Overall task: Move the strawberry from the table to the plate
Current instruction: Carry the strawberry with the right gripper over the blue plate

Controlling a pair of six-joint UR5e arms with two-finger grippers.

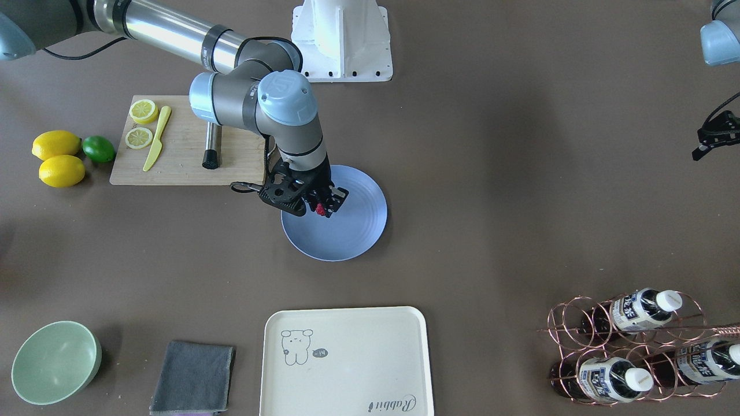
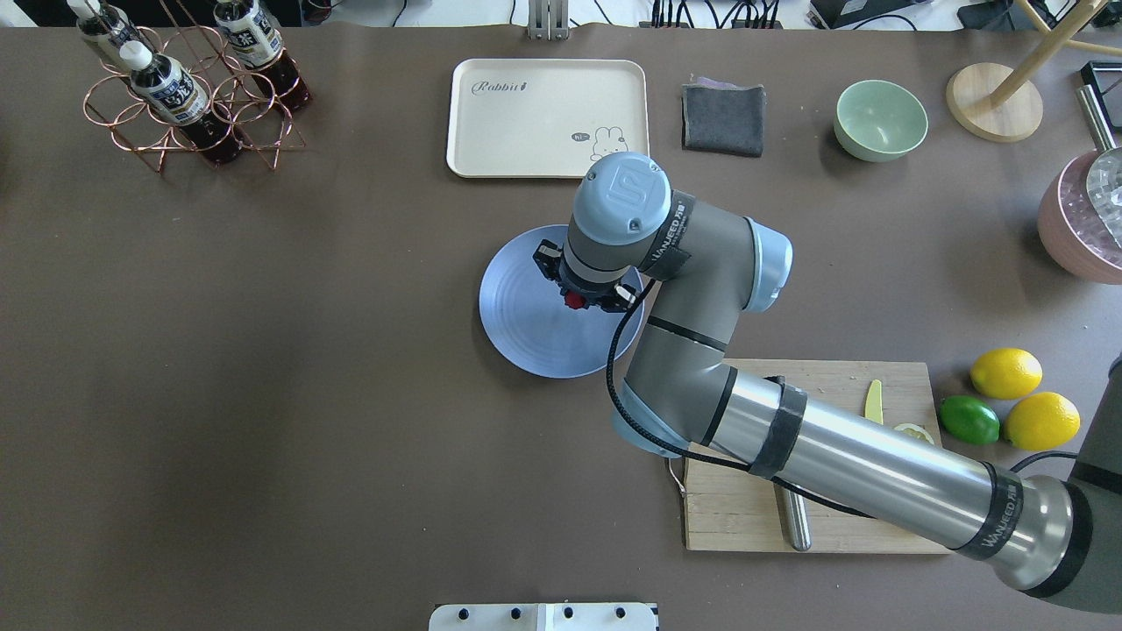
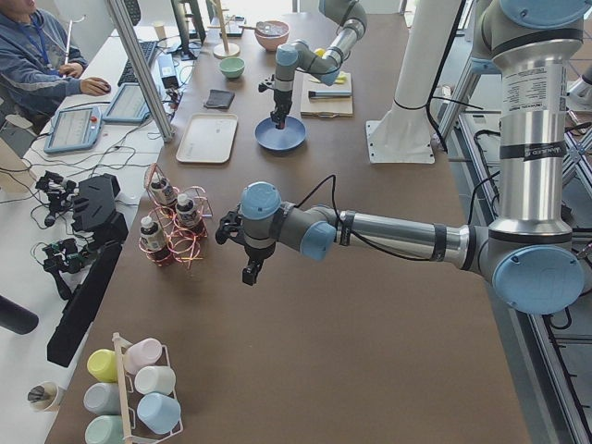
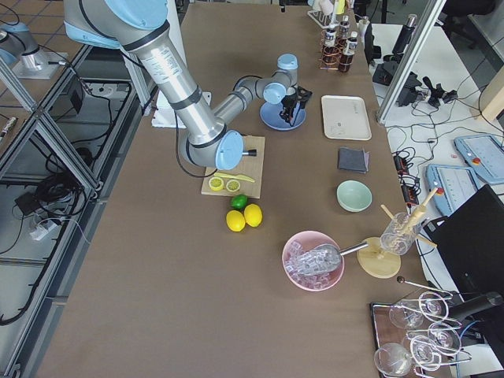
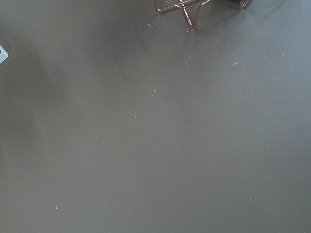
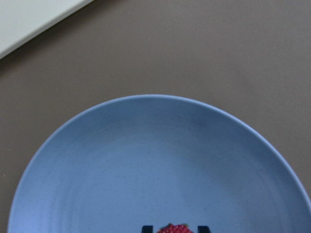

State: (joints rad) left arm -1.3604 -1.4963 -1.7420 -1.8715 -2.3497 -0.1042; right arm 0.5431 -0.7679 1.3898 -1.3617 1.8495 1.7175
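Note:
The strawberry point(image 1: 319, 208) point(image 2: 575, 301), small, dark red and bumpy, is pinched in my right gripper point(image 1: 321, 210), which is shut on it. It hangs over the middle of the round blue plate point(image 1: 347, 234) point(image 2: 526, 337) on the grey-brown table point(image 1: 491, 202). In the right wrist view the strawberry point(image 6: 173, 228) shows at the bottom edge between two dark fingertips point(image 6: 146, 228), with the plate point(image 6: 155, 160) below. I cannot tell whether the berry touches the plate. My left gripper point(image 1: 714, 138) point(image 3: 248, 268) hovers far away near the bottle rack, and I cannot tell whether it is open or shut.
A wooden cutting board point(image 1: 185, 164) with lemon slices, a yellow knife and a metal tool lies beside the plate. Two lemons and a lime point(image 1: 98, 148) are beyond it. A cream tray point(image 1: 346, 361), grey cloth point(image 1: 193, 377), green bowl point(image 1: 55, 361) and bottle rack point(image 1: 636, 346) line the far side.

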